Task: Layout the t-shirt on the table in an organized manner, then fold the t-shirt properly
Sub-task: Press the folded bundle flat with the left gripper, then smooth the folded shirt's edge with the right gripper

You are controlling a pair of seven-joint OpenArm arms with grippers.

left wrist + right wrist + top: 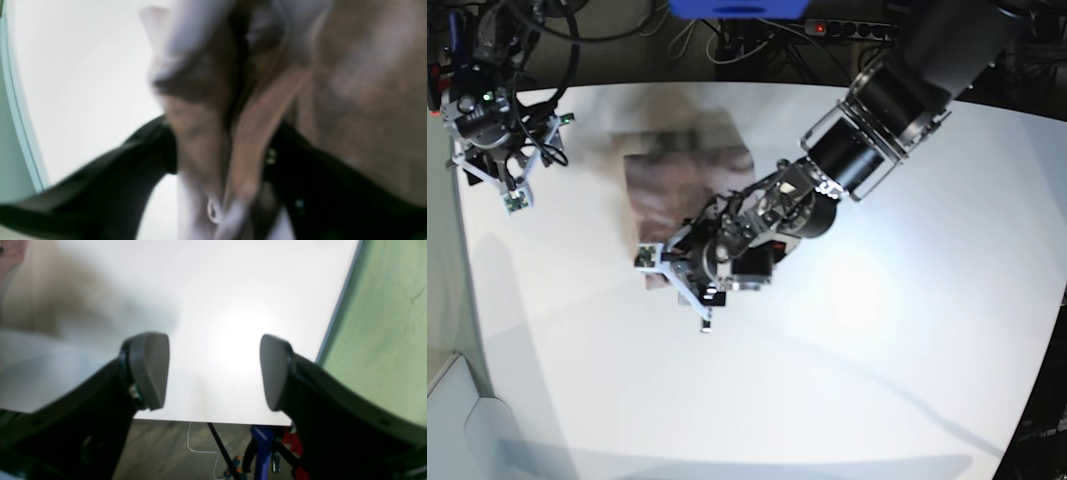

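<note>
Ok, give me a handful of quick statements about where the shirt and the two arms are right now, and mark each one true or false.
1. The right gripper is open with nothing between its fingers. True.
2. The t-shirt hangs over the table edge. False: it lies wholly on the table, towards the far left in the base view.
3. The left gripper is down at the near edge of the shirt. True.
4. The right arm is working on the shirt. False: its gripper sits off to the side over bare tabletop.
5. Cloth fills much of the left wrist view. True, though it is blurred.
</note>
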